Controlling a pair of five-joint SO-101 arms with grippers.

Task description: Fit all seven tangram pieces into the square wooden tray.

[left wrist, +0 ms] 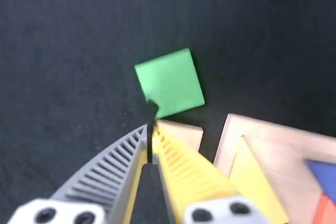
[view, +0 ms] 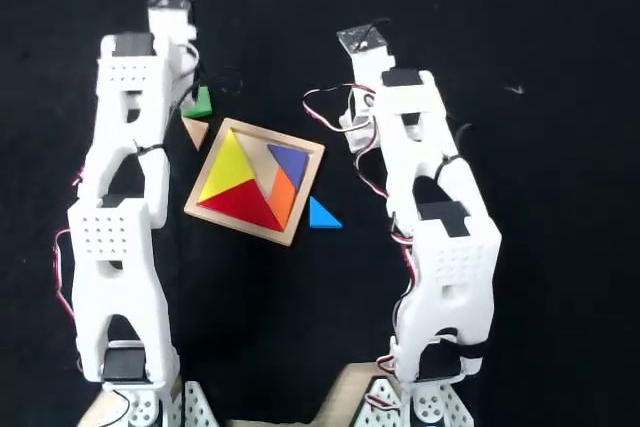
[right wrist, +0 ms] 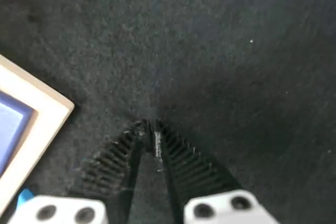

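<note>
The square wooden tray (view: 303,151) lies tilted between the two arms. It holds a yellow triangle (view: 230,169), a red triangle (view: 243,209), an orange piece (view: 283,195) and a purple-blue piece (view: 290,160). Outside it lie a green square (view: 200,104), a tan triangle (view: 195,131) and a blue triangle (view: 322,214). My left gripper (left wrist: 151,113) is shut, with its tips at the edge of the green square (left wrist: 170,82) and above the tan triangle (left wrist: 184,132). My right gripper (right wrist: 152,126) is shut and holds nothing, low over the black mat beside the tray's corner (right wrist: 47,114).
A black mat (view: 540,147) covers the table, with wide bare room to the right of the right arm and in front of the tray. Red and white cables (view: 330,107) hang from the right arm near the tray's far corner.
</note>
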